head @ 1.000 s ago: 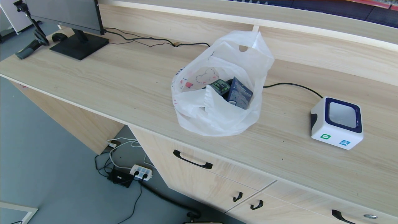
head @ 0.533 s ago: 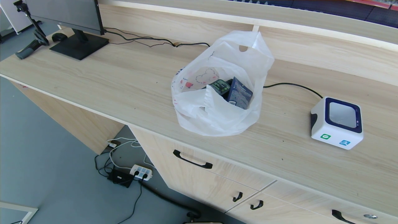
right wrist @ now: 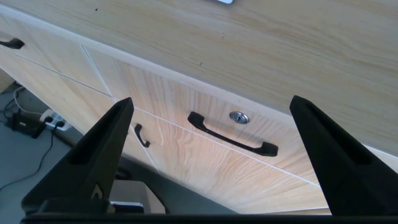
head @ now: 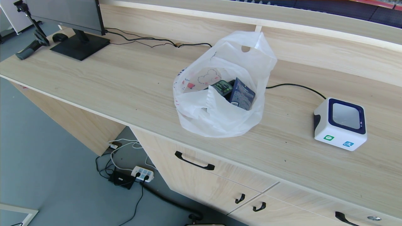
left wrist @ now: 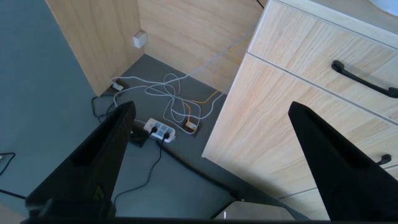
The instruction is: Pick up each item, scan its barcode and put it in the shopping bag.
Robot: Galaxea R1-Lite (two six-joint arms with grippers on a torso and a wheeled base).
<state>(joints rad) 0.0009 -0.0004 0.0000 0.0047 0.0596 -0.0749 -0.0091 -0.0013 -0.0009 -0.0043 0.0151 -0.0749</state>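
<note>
**Head view, L to R.** Tabletop (head: 125, 84): light wood, spans the frame. Monitor (head: 66, 14) stands on a black foot at approx. 10 o'clock from the shopping bag, w/ a mouse (head: 59, 37) just beside the foot. A dark handheld grip (head: 29, 48) lies at the tabletop's L end. Black cables (head: 141, 40) run from the monitor toward the bag's far side.

Shopping bag (head: 220, 119): white plastic, mouth open, standing near centre, close to the near edge. Inside it a dark-blue box (head: 242, 94) sits tilted by the R wall, and a green-labelled pack (head: 221, 87) touches it at its 10 o'clock.

Scanner (head: 340, 125): white cube, dark-framed window facing up, at 3–4 o'clock from the bag, well apart. Its lead (head: 295, 85) runs off at 10 o'clock toward the bag. A power strip (head: 143, 173) lies on the floor at the bag's 7 o'clock.

**Wrist views.** L pincer (left wrist: 211, 174): jaws wide apart, holding nothing, below tabletop level, over the floor beside a drawer front. R pincer (right wrist: 211, 168): jaws wide apart, holding nothing, facing a drawer handle (right wrist: 233, 134) w/ a lock (right wrist: 236, 116) just beside it.
</note>
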